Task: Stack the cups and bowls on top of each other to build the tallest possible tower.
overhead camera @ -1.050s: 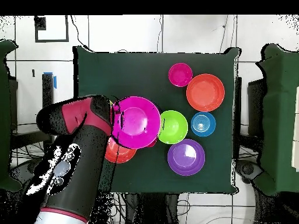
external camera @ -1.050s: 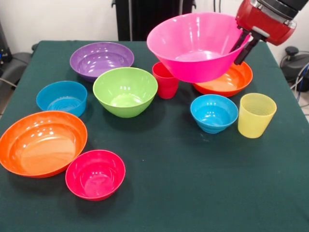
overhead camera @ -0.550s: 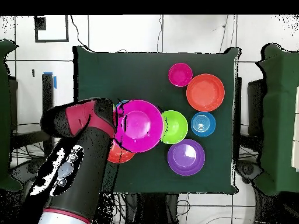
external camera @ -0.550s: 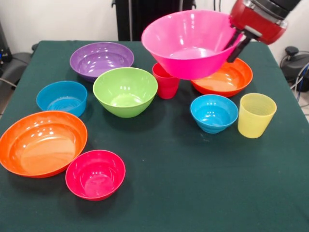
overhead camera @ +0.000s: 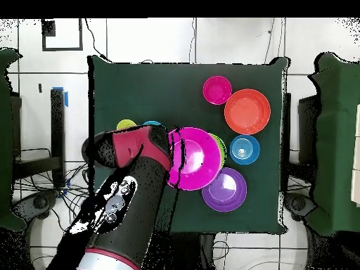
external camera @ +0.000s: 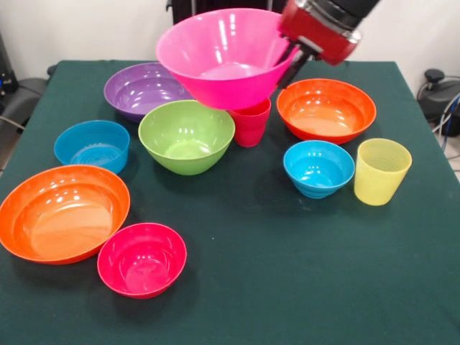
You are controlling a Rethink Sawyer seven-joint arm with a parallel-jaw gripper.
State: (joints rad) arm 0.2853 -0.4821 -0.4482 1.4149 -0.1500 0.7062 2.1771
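Front view shows the tool (external camera: 291,59) pinching the rim of the big pink bowl (external camera: 215,54), one finger inside and one outside. It holds the bowl up in the air, tilted, above the green bowl (external camera: 186,135) and the red cup (external camera: 249,123) on the table (external camera: 302,273).

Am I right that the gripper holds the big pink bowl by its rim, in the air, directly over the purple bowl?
Not quite. The gripper does hold the big pink bowl by its rim in the air, but the front view shows it hanging above the green bowl and red cup, with the purple bowl off to one side.
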